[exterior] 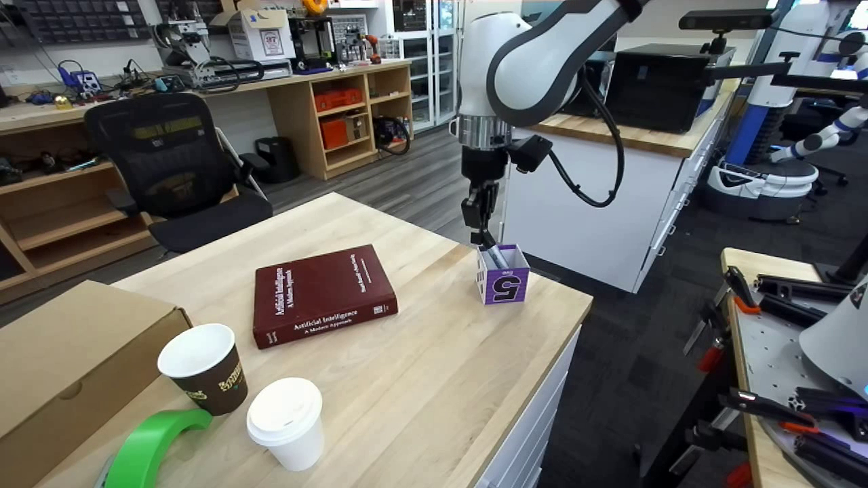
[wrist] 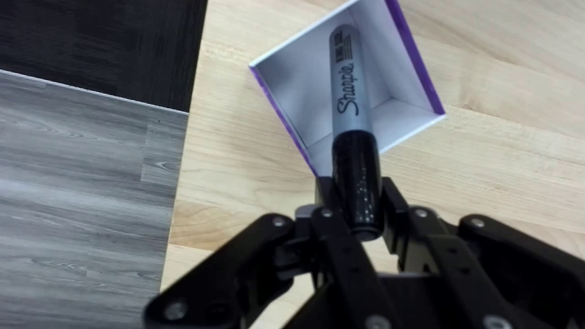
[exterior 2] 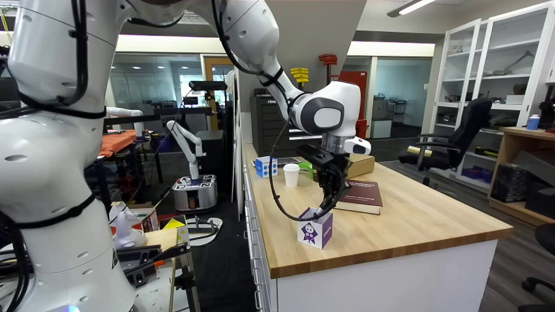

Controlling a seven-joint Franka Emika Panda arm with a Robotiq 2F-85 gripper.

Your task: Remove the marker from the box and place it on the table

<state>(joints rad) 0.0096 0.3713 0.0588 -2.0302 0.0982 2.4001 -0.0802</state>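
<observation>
The marker [wrist: 349, 87] is a grey Sharpie with a black cap. In the wrist view its grey end reaches into the open box [wrist: 413, 59], which is white inside with purple edges. The box stands near the table corner in both exterior views [exterior: 505, 288] [exterior 2: 310, 234]. My gripper [wrist: 355, 196] is shut on the marker's black cap, with a finger on each side. In an exterior view the gripper [exterior: 483, 236] is just above the box rim, and the marker [exterior: 498, 256] leans tilted inside it. The marker's lower tip is partly hidden by the box walls in the exterior views.
On the wooden table [exterior: 413, 379] lie a dark red book [exterior: 322, 291], a brown cup [exterior: 210, 373], a white lidded cup [exterior: 288, 423], a green curved object [exterior: 146, 447] and a cardboard box [exterior: 81, 359]. A blue-white box [exterior 2: 265, 167] stands farther along. The table's edge is close to the purple box.
</observation>
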